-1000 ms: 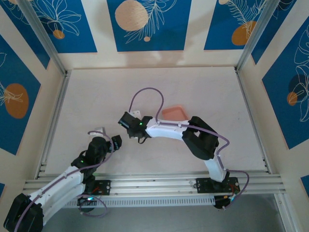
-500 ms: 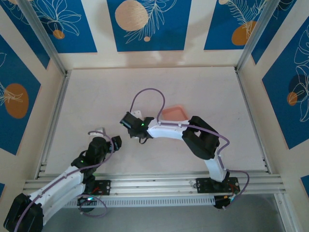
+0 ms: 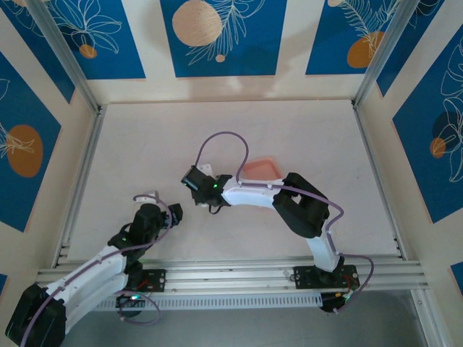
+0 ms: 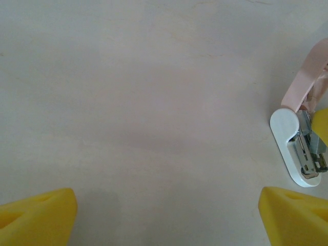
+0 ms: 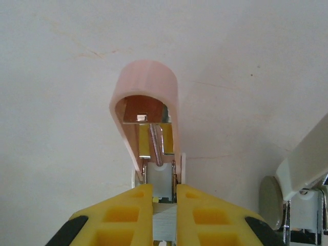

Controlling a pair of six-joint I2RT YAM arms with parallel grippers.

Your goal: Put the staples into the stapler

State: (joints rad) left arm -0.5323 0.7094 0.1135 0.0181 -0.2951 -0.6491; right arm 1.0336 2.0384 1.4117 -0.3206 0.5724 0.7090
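The right gripper [image 5: 164, 200] holds a strip of staples at the stapler [image 5: 147, 97], its pink lid swung up, left of the salmon-pink tray [image 3: 259, 167]. The left gripper [image 4: 166, 218] hangs wide open and empty, farther left of the tray. Whether the tray holds staples is too small to tell.

left arm [image 3: 87, 271]: white links, black joints | right arm [image 3: 249, 194]: same white-black build | cables [image 3: 224, 133]: purple, looped along both | LEDs [image 3: 214, 186]: green | fingers [image 5: 123, 218]: yellow, square recesses | bases [image 3: 318, 277]: black, at near edge
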